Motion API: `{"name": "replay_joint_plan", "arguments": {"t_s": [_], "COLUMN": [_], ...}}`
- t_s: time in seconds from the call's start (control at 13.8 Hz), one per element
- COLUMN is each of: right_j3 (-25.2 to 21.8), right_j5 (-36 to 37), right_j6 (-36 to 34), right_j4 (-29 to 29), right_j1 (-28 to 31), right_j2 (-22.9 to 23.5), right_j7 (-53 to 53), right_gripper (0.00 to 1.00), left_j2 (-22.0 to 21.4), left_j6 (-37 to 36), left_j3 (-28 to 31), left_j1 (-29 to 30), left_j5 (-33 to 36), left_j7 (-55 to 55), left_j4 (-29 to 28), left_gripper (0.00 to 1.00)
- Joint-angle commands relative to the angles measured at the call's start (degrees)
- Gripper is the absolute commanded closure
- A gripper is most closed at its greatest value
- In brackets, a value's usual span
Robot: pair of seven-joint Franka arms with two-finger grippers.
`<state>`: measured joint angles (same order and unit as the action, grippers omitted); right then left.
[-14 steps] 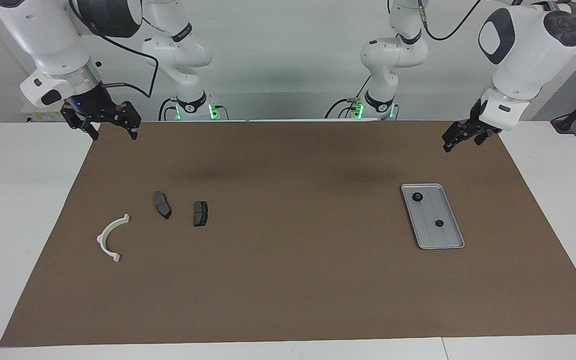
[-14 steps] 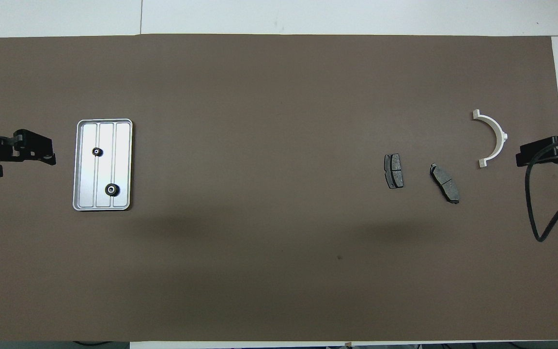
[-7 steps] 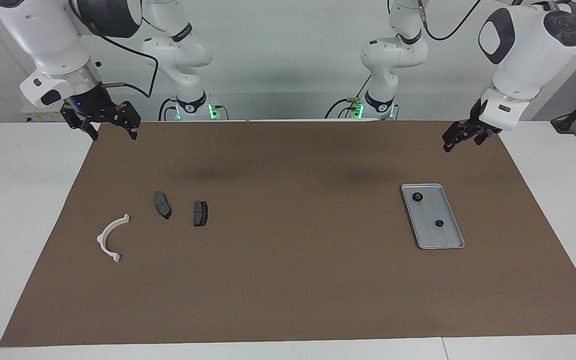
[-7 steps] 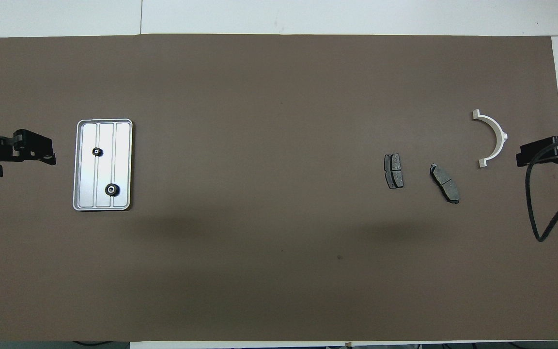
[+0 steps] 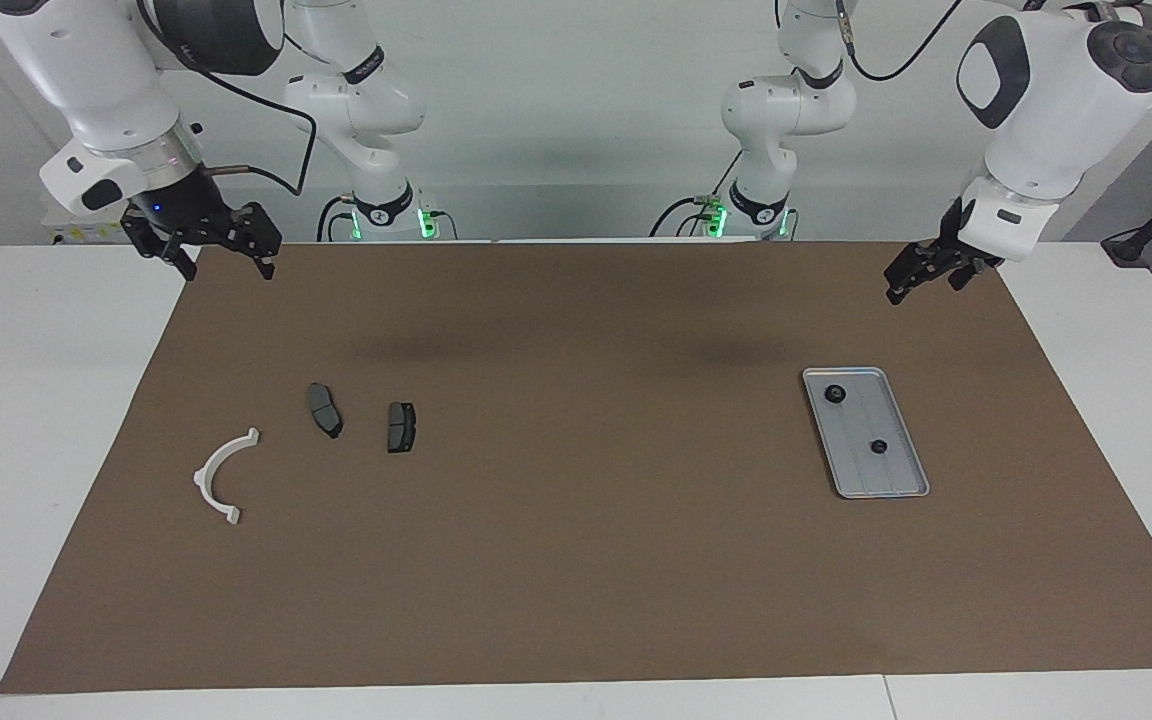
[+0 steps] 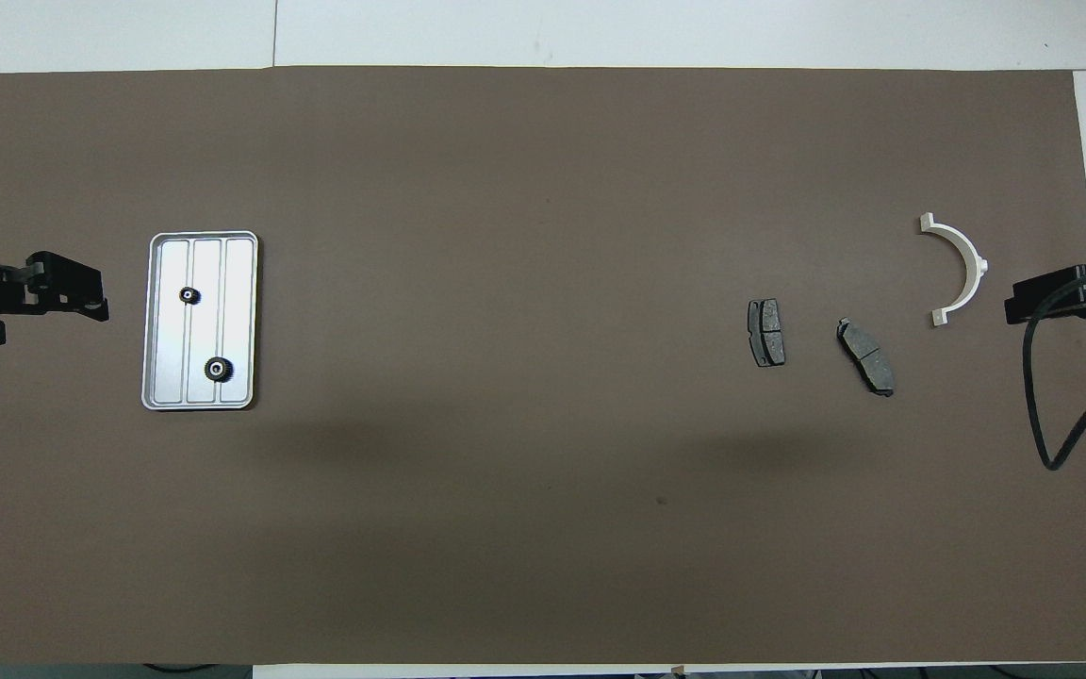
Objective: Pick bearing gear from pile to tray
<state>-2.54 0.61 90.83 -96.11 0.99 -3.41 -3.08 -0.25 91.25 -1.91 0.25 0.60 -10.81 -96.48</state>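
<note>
Nothing has moved: left gripper and right gripper hang raised over the mat's two sides, jaws apart.

Left gripper and right gripper raised, open

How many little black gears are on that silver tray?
2: one gear near the tray's end closest to the robots, a smaller gear about mid-tray. None elsewhere.

Facing view: high, across the table, toward the robots.
Overhead view: high above, steeply down.
Shared: brown mat with its parts.
</note>
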Motion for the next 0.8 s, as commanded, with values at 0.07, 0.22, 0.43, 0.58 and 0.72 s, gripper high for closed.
{"name": "replay_joint_plan", "arguments": {"t_s": [0.07, 0.22, 0.43, 0.58, 0.72], "right_j3": [0.43, 0.34, 0.34, 0.34, 0.34], "right_j5": [-0.35, -0.35, -0.35, -0.35, -0.35], "right_j6": [0.05, -0.22, -0.21, 0.22, 0.14], "right_j4": [-0.83, -0.83, -0.75, -1.01, -0.66], "right_j1": [0.42, 0.86, 0.77, 0.86, 0.60], "right_j2": [-1.07, -1.15, -1.16, -1.16, -1.07], "right_j7": [1.33, 0.80, 0.97, 1.06, 1.15], "right_gripper": [0.00, 0.00, 0.00, 0.00, 0.00], "left_j2": [-1.34, -1.25, -0.90, -0.63, -0.81], "left_j6": [0.51, 0.34, 0.16, 0.16, 0.25], "left_j3": [0.59, 0.41, 0.41, 0.41, 0.41], "left_j1": [-0.08, -0.25, -0.25, -0.43, -0.43], "left_j5": [-0.42, -0.42, -0.33, -0.33, -0.42], "left_j7": [0.27, 0.18, 0.36, 0.36, 0.27], "left_j4": [-1.61, -1.35, 0.23, 0.85, 0.59], "left_gripper": [0.00, 0.00, 0.00, 0.00, 0.00]}}
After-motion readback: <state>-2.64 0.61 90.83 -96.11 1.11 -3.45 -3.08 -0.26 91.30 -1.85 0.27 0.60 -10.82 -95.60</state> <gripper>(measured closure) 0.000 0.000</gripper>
